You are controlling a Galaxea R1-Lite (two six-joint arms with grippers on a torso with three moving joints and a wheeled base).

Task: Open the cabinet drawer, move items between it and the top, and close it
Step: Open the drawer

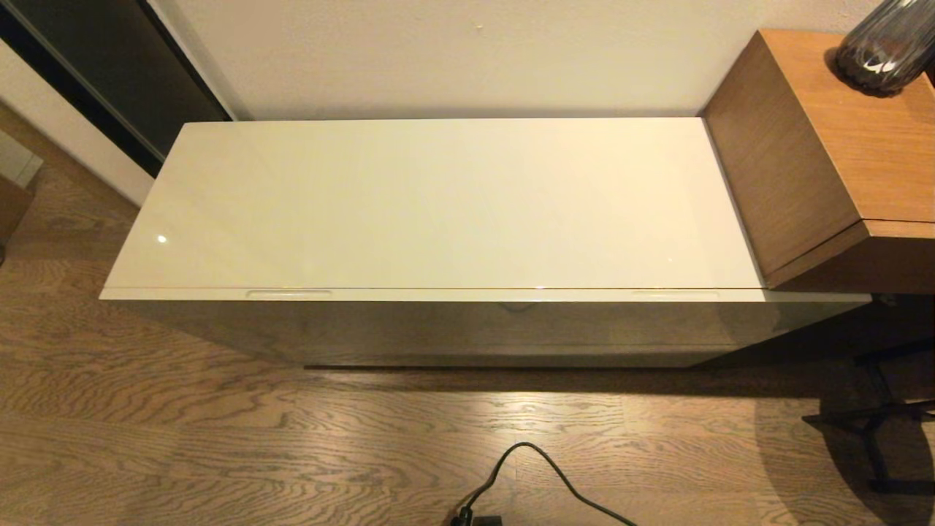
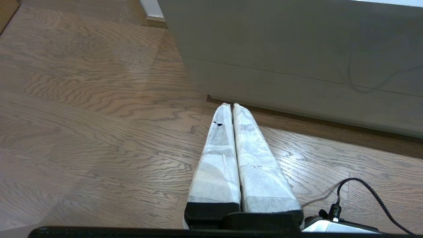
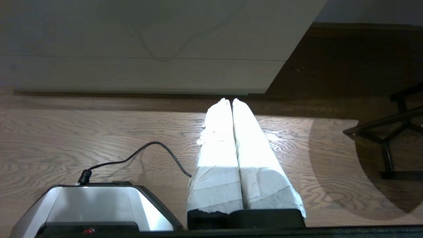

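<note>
Wood-plank floor, pale wall behind | low cabinet's glossy cream top runs left to right | cabinet drawer closed flush beneath it, contents hidden | brown wooden unit at right | left gripper low near floor, fingers pressed together | right gripper likewise closed, holding nothing.

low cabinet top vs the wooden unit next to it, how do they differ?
The top is glossy cream-white; the wooden unit is matte brown wood grain. The top sits lower; the wooden unit stands taller. The top is bare; the wooden unit carries a dark ribbed vase. Both stand against the wall.
</note>
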